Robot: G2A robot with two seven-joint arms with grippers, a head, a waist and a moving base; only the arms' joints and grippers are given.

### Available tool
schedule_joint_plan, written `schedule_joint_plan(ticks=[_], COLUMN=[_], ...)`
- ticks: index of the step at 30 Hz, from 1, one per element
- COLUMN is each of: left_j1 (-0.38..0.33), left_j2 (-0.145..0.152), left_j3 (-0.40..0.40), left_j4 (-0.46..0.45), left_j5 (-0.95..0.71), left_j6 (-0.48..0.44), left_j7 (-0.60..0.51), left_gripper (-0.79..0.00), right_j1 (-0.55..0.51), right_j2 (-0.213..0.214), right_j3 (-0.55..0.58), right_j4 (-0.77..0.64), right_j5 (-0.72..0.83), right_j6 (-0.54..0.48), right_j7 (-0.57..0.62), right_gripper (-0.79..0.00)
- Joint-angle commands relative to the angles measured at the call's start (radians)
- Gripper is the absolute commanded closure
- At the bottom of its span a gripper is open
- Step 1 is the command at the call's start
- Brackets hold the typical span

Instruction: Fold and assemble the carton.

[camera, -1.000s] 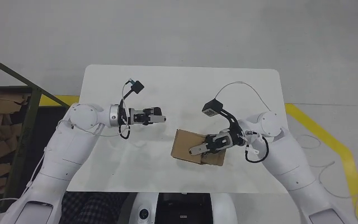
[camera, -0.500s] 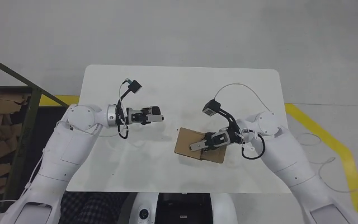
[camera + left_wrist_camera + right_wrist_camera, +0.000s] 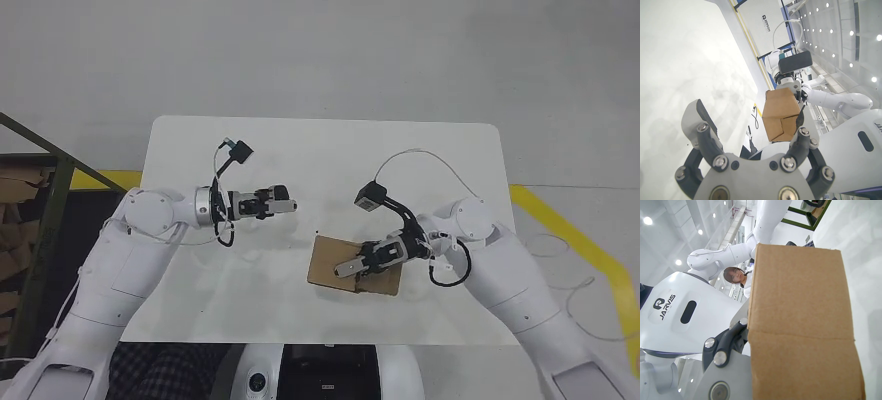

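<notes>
Carton (image 3: 325,258): brown cardboard, plain faces, partly folded; sat near the tabletop's (image 3: 400,150) robot-side edge, right of its centre. Right gripper (image 3: 350,267): jaws clamped on a carton panel. Left gripper (image 3: 750,108): jaws apart, over the tabletop's left half, well apart from the carton. Lettered white panel (image 3: 753,17): beyond the tabletop.

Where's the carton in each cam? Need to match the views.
Top view: carton near the middle of the table's robot-side edge, under the right gripper.
Left wrist view: carton beyond the left gripper's open jaws, at the other arm's gripper.
Right wrist view: carton close up, against that gripper's finger.
Shared landmark: the white table.
</notes>
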Motion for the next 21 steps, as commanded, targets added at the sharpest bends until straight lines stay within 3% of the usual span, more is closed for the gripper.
schedule_joint_plan(ticks=[1,8,11,19,21], left_j1=[-0.001,0.006,0.021,0.106,0.124], left_j2=[-0.002,-0.004,-0.003,0.005,0.002], left_j3=[0.002,-0.004,-0.026,-0.1,-0.115], left_j4=[0.022,0.061,0.054,-0.025,-0.059], left_j5=[-0.039,-0.09,-0.082,0.228,0.319], left_j6=[-0.027,-0.19,-0.28,-0.541,-0.545], left_j7=[-0.01,-0.017,0.031,0.292,0.349], left_gripper=[-0.785,-0.785,-0.785,-0.785,-0.785], right_j1=[0.023,0.105,0.134,0.158,0.162], right_j2=[-0.003,-0.01,-0.01,-0.005,-0.002], right_j3=[-0.015,-0.117,-0.159,-0.224,-0.234], right_j4=[0.023,0.11,0.151,0.192,0.193], right_j5=[0.015,0.142,0.2,0.288,0.295], right_j6=[0.018,0.021,0.021,0.021,0.021], right_j7=[0.018,0.021,0.021,0.021,0.021], right_gripper=[0.0,0.0,0.0,0.0,0.0])
